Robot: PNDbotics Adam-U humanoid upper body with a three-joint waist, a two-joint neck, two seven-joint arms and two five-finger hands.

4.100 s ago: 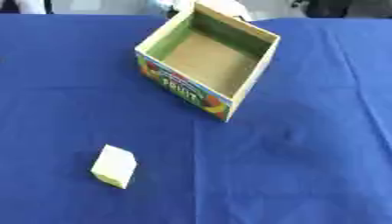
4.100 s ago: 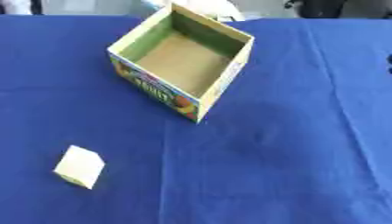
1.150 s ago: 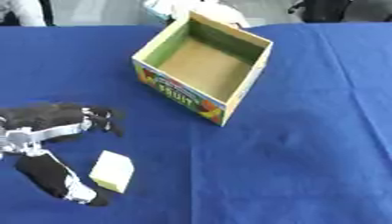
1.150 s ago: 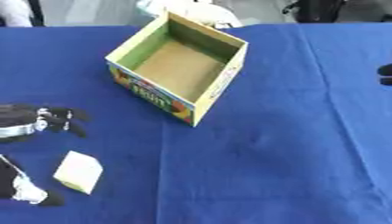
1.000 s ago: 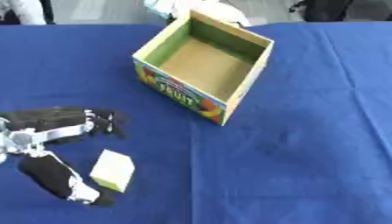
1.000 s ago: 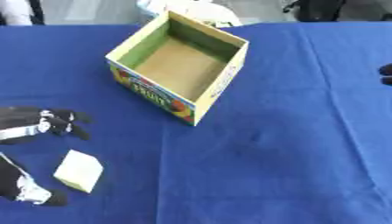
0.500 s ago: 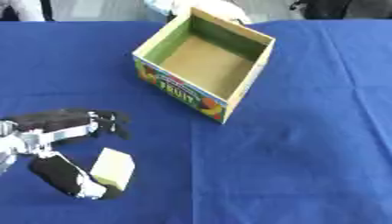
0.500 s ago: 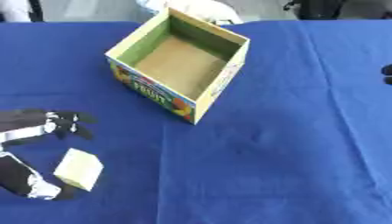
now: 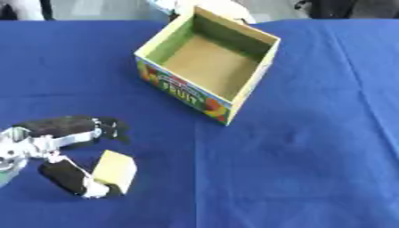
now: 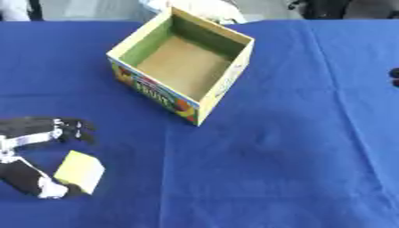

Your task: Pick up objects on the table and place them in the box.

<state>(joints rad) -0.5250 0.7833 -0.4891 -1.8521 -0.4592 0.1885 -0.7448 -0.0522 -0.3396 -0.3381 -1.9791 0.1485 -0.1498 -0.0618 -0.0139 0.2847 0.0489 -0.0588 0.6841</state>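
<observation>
A pale yellow block (image 9: pixel 115 171) lies on the blue cloth at the near left. My left hand (image 9: pixel 46 140) comes in from the left edge and brackets it. The thumb (image 9: pixel 71 179) lies against the block's near left edge, and the fingers (image 9: pixel 78 126) stretch out just beyond the block without touching it, so the hand is open. An open cardboard box (image 9: pixel 184 88) with green inner walls and a fruit print stands at the centre back, with nothing inside. Only a dark bit of my right hand (image 10: pixel 394 75) shows at the right edge.
Blue cloth covers the whole table (image 9: pixel 311 156). Something white and crumpled (image 9: pixel 214 7) lies just behind the box at the far edge.
Four seconds ago my left hand was not in view. Over the last second my left hand has drawn in around the block, its thumb settling against the near edge. The block has hardly moved.
</observation>
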